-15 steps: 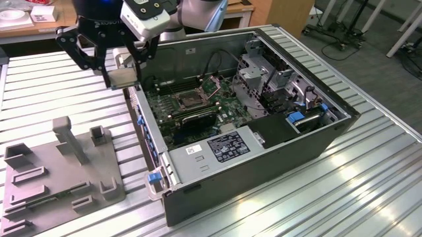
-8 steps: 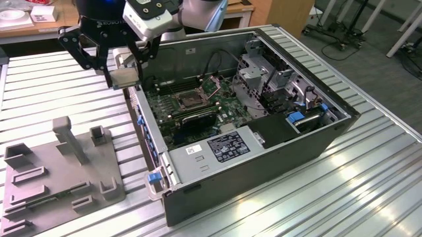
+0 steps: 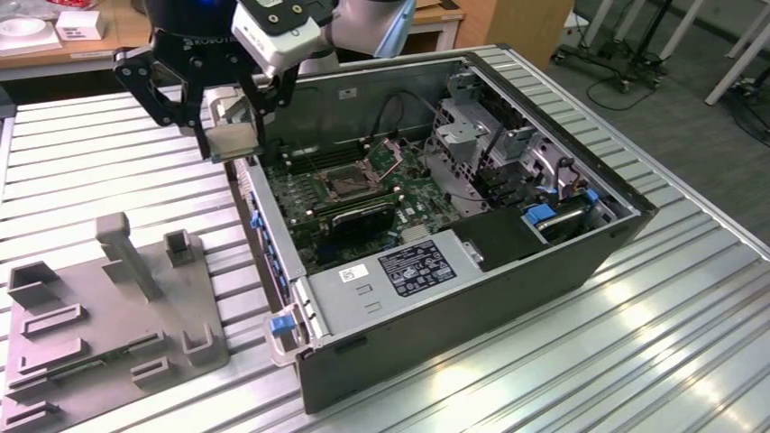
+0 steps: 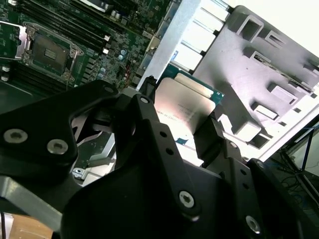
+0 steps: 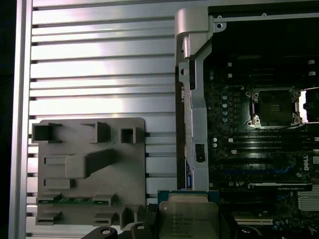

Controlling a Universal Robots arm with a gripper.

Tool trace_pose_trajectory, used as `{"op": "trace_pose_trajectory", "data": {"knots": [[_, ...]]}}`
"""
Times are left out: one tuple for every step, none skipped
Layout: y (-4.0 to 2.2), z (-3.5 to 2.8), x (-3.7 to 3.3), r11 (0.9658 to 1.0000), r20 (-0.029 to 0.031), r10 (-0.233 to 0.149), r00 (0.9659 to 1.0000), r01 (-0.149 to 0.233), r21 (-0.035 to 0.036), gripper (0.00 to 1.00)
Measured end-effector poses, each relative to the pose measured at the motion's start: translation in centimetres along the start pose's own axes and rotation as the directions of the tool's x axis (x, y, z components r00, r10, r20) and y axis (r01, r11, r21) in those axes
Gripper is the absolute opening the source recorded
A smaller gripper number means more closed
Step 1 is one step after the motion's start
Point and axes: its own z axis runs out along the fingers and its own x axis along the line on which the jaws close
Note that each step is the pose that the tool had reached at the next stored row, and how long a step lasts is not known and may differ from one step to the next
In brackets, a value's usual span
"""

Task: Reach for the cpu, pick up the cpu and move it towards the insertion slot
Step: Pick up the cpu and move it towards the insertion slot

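The gripper [image 3: 233,135] hangs above the slatted metal table [image 3: 108,171], just beside the open computer case [image 3: 481,298] on the exterior view's left. Its black fingers [image 4: 212,139] are closed partway onto the cpu [image 3: 233,140], pressing its opposite edges, so the chip is held clear of the table and of the case. In the second wrist view the cpu [image 4: 182,107] shows its silvery top between the fingers, and in the first wrist view the cpu [image 5: 188,216] sits over the case's side wall. The insertion slot [image 3: 341,183] lies inside the case on the green board, well apart from the chip. The grey plastic tray [image 3: 103,325] rests on the table, its recesses facing up.
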Motion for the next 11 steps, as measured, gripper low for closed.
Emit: {"op": "trace_pose_trajectory", "data": {"knots": [[0.00,0.00,-0.13,1.0000,0.0000,0.000,1.0000,0.000,0.0000,0.55],[0.01,0.01,-0.28,1.0000,0.0000,0.000,1.0000,0.000,0.0000,0.55],[0.01,0.00,-0.41,1.0000,0.0000,0.000,1.0000,0.000,0.0000,0.55],[0.01,0.01,-0.50,1.0000,0.0000,0.000,1.0000,0.000,0.0000,0.55],[0.01,0.01,-0.56,1.0000,0.0001,0.000,1.0000,0.000,-0.0001,0.55],[0.01,0.02,-0.61,1.0000,0.0001,0.000,1.0000,0.000,-0.0001,0.55],[0.01,0.02,-0.63,1.0000,0.0001,0.000,1.0000,0.000,-0.0001,0.55],[0.01,0.02,-0.64,1.0000,0.0001,0.000,1.0000,0.000,-0.0002,0.55],[0.02,0.02,-0.68,1.0000,0.0000,0.000,1.0000,0.000,0.0000,0.55],[0.02,0.02,-0.69,1.0000,0.0000,0.000,1.0000,0.000,0.0000,0.55],[0.02,0.03,-0.69,1.0000,0.0001,0.000,1.0000,0.000,-0.0001,0.55]]}}
